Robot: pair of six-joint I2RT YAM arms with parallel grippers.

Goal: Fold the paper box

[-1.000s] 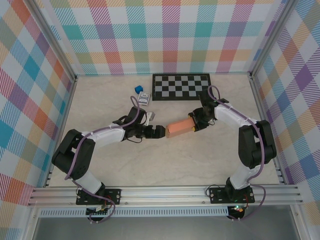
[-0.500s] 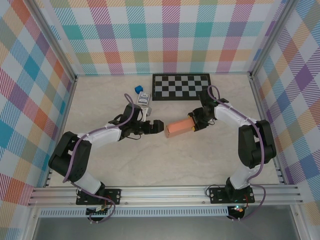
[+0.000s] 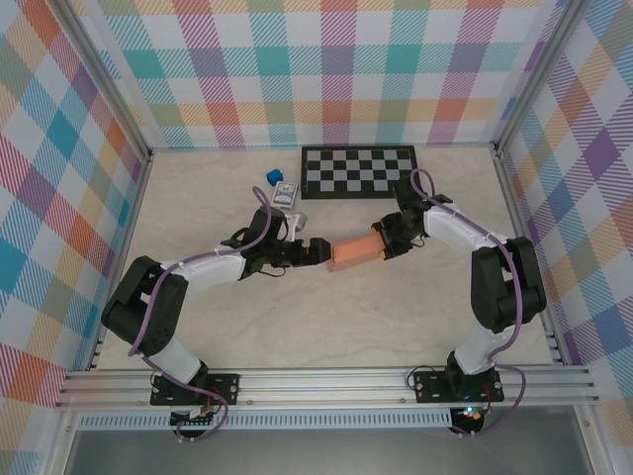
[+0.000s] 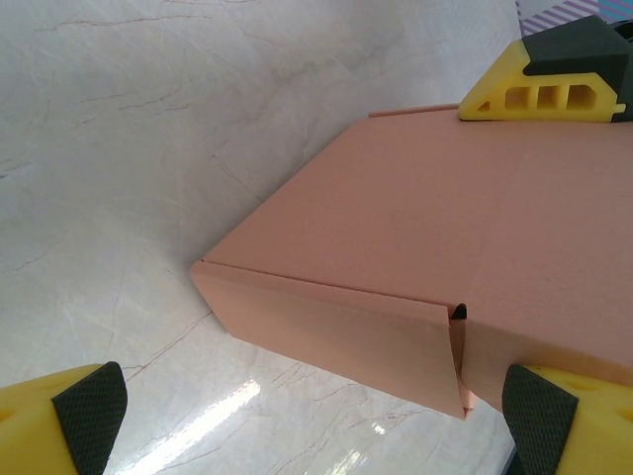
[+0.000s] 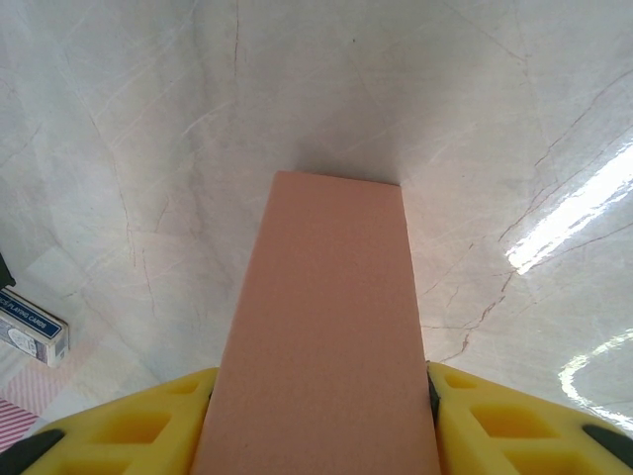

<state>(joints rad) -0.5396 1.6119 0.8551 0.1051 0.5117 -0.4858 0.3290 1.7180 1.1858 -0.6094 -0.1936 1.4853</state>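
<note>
Pale marbled surface (image 3: 326, 327) inside a booth of pastel checked walls, seen from above. Near its middle is the paper box (image 3: 353, 251), salmon-orange cardboard closed into a long rectangular block. My right tool (image 3: 384, 244) clamps one end of it, fingers pressed against both long side walls. My left tool (image 3: 313, 253) faces the opposite end, spread wide and holding nothing; from its wrist, one pad sits just beside the box's near corner, the other well apart. At that corner the end flap (image 4: 450, 336) shows a small gap where it tucks in. I cannot tell whether the box rests on the surface or hangs just above it. I judge it light, hollow and easy to dent, with smooth faces that may slip. The safest hold looks to be across the walls near a folded edge, where the card is stiffest, with gentle pressure.
</note>
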